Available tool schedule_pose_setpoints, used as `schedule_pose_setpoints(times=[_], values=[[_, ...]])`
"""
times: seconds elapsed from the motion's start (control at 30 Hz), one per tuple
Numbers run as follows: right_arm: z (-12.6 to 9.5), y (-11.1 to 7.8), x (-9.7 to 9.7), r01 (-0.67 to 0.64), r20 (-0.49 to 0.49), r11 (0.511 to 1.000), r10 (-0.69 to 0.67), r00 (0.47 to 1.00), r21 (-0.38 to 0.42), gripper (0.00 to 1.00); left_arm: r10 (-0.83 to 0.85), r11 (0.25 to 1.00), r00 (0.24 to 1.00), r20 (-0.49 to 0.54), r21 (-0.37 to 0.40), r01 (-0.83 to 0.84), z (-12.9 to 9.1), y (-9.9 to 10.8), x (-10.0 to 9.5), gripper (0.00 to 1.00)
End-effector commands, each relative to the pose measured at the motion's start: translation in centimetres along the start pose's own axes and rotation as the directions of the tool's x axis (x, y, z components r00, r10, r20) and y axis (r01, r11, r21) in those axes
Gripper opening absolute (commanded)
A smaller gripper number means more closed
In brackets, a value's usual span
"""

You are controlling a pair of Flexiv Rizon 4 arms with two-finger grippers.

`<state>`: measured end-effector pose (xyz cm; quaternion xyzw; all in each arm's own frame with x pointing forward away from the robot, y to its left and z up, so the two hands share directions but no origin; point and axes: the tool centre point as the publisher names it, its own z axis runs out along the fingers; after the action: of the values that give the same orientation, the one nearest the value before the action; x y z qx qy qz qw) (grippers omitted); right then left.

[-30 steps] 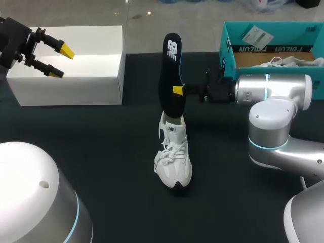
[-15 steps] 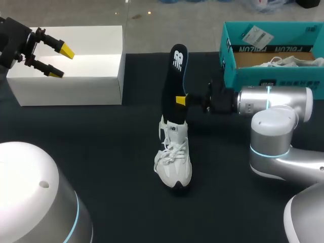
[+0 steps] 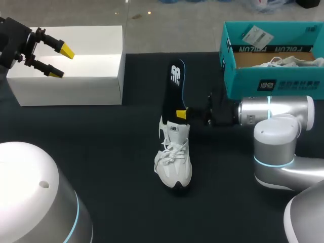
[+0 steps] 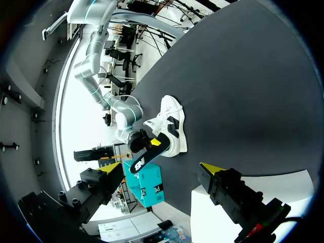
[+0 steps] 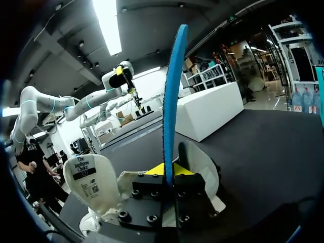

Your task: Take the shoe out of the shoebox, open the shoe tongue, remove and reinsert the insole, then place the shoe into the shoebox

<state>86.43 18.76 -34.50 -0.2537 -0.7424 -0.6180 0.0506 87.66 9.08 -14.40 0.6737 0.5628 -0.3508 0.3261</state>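
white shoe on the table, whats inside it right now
The lower end of the black insole stands in the opening of the white shoe, pinched by the right gripper. The shoe's collar hides how deep it reaches.

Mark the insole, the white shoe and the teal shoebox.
insole [image 3: 172, 93], head view, middle of its black face.
white shoe [image 3: 173, 154], head view, on the laces.
teal shoebox [image 3: 298, 81], head view, on its front wall.

Lower end of insole [image 3: 173, 91] hidden inside shoe [image 3: 173, 162] (at its collar), shoebox [image 3: 304, 76] cut off by view's edge
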Motion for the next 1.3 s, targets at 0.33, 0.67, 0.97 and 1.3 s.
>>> schedule_pose_setpoints(times=[0.33, 0.67, 0.97, 1.3], values=[[-0.2, -2.4, 1.0, -0.044, -0.021, 0.997, 0.045, 0.999, 0.071, 0.0, 0.0, 1.0, 1.0, -0.004, 0.0, 0.0, 0.0, 0.0, -0.1, 1.0], [0.1, -0.1, 0.9, -0.016, -0.026, 0.999, 0.017, 1.0, 0.036, 0.43, 0.0, 1.0, 1.0, -0.004, 0.0, 0.0, 0.0, 0.0, -0.1, 1.0], [0.5, 2.6, -0.1, 0.04, -0.016, 0.999, -0.039, 0.999, 0.009, 0.41, 0.0, 1.0, 1.0, -0.004, 0.0, 0.0, 0.0, 0.0, -0.1, 1.0], [1.4, 4.4, -1.4, 0.091, -0.009, 0.996, -0.091, 0.996, 0.006, 0.23, 0.0, 1.0, 1.0, -0.004, 0.0, 0.0, 0.0, 0.0, -0.1, 1.0]])
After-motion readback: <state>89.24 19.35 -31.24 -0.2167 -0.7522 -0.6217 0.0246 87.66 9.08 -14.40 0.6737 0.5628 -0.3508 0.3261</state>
